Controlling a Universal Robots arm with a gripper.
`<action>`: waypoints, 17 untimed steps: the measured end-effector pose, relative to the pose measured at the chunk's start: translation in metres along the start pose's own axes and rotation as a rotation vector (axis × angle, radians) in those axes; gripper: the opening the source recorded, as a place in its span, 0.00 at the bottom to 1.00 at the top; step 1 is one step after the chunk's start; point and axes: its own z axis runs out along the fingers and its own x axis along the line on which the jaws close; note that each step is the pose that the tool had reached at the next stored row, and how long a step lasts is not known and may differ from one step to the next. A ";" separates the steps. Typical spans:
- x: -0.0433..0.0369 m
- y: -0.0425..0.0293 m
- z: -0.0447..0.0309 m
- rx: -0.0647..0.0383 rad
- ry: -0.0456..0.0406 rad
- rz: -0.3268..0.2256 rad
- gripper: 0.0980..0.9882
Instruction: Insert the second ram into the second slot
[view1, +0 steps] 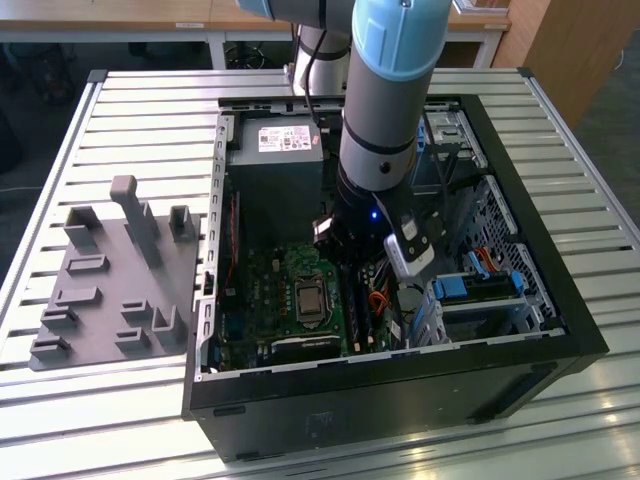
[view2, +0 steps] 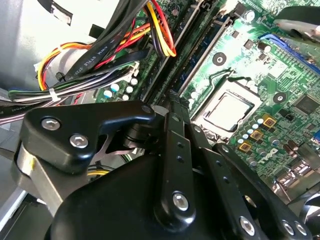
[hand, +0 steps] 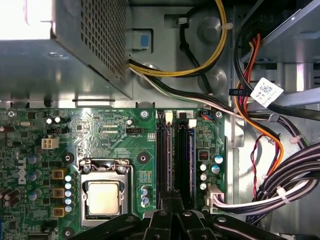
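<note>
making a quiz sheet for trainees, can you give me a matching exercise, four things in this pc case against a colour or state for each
Things:
1. processor
2. power supply
3. drive bracket
4. fixture plate

Colour or state:
A. light blue plastic
B. grey, lying on the table outside the case
C. bare silver lid, no cooler on it
D. grey metal box with a white label on it

Pairs: 1-C, 2-D, 3-A, 4-B
</note>
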 end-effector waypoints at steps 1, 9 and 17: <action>0.0000 0.0000 0.0003 0.000 0.0000 0.000 0.01; 0.0000 -0.0002 0.0045 0.001 0.0002 0.000 0.01; -0.0002 0.0001 0.0082 0.003 0.0008 0.000 0.01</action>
